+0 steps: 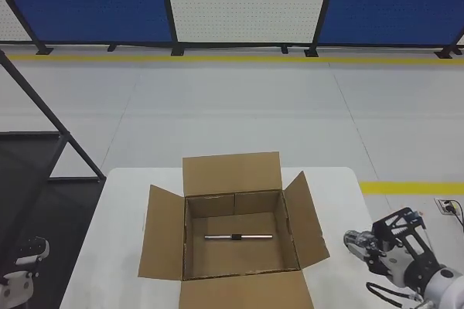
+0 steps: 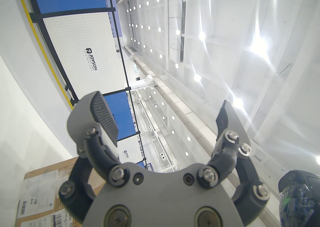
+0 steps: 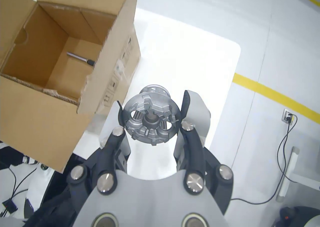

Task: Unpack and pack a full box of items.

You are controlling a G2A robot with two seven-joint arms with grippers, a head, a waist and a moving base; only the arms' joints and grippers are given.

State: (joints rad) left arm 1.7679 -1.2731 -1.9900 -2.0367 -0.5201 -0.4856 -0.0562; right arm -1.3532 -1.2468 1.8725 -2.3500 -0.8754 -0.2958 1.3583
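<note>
An open cardboard box (image 1: 233, 287) stands in the middle of the white table (image 1: 116, 232), its four flaps spread outward. Inside on its floor lies a thin metal rod (image 1: 238, 237), whose end (image 3: 80, 57) also shows in the right wrist view past the box flap (image 3: 110, 37). My right gripper (image 3: 152, 115) is shut on a grey cast metal wheel-shaped part (image 3: 151, 119), held above the table to the right of the box (image 1: 359, 243). My left gripper (image 2: 160, 122) is open and empty, pointing up at the ceiling, off the table's near left corner (image 1: 19, 270).
A black metal frame (image 1: 31, 123) stands on the floor left of the table. A labelled side of the open cardboard box (image 2: 45, 195) shows in the left wrist view. A yellow floor line (image 1: 417, 188) and a wall socket with a cable (image 3: 287, 115) are at the right.
</note>
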